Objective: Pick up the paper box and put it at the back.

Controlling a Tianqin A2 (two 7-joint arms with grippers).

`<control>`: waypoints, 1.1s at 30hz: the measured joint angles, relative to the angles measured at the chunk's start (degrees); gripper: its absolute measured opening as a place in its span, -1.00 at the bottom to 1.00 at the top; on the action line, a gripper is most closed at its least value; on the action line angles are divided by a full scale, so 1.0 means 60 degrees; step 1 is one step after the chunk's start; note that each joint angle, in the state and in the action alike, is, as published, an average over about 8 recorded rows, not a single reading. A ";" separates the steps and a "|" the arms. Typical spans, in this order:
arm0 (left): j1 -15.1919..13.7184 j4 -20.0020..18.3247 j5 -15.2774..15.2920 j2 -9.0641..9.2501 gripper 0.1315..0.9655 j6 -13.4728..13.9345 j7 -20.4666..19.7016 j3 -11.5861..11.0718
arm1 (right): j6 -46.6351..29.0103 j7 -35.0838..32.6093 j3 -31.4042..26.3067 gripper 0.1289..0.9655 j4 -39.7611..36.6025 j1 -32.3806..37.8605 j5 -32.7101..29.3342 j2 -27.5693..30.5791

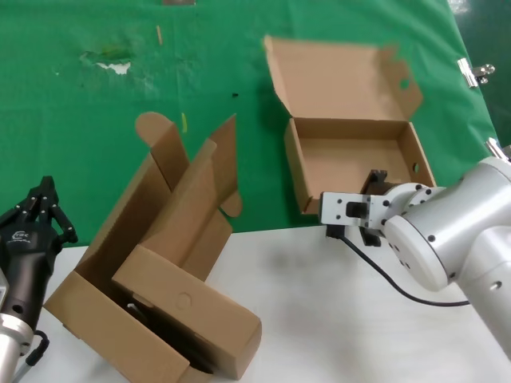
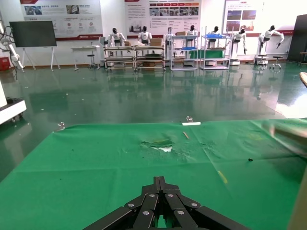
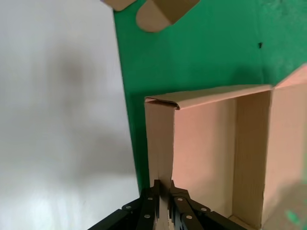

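The paper box (image 1: pixel 351 159) is a shallow brown cardboard tray with its hinged lid (image 1: pixel 339 76) open and round holes in the lid flaps. It lies on the green cloth (image 1: pixel 96 120), which has a whitish scuffed patch (image 1: pixel 116 64). My right gripper (image 1: pixel 371 203) is shut on the box's near wall (image 3: pixel 160 143), one finger inside the tray and one outside. My left gripper (image 1: pixel 44 203) is shut and empty at the near left, over the cloth in the left wrist view (image 2: pixel 160 184).
A larger brown box (image 1: pixel 160 239) with tall rounded-tab flaps lies on the white tabletop (image 1: pixel 335 319) at the near left, with a smaller box (image 1: pixel 188 319) bearing a faint circle against it. A metal clip (image 1: pixel 477 72) holds the cloth's right edge.
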 joint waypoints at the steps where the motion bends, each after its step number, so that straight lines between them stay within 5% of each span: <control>1: 0.0000 0.0000 0.0000 0.0000 -0.98 0.0000 0.0000 0.0000 | 0.0065 -0.0012 0.0075 -0.94 -0.0067 -0.0014 -0.0054 -0.0085; 15: 0.0000 0.0000 0.0000 0.0000 -0.98 0.0000 0.0000 0.0000 | 0.0517 -0.0348 0.0979 -0.67 0.0056 -0.0414 -0.0232 -0.0785; 33: 0.0000 0.0000 0.0000 0.0000 -0.98 0.0000 0.0000 0.0000 | 0.1113 -0.0519 0.3856 0.21 0.4685 -0.1753 0.0488 -0.0926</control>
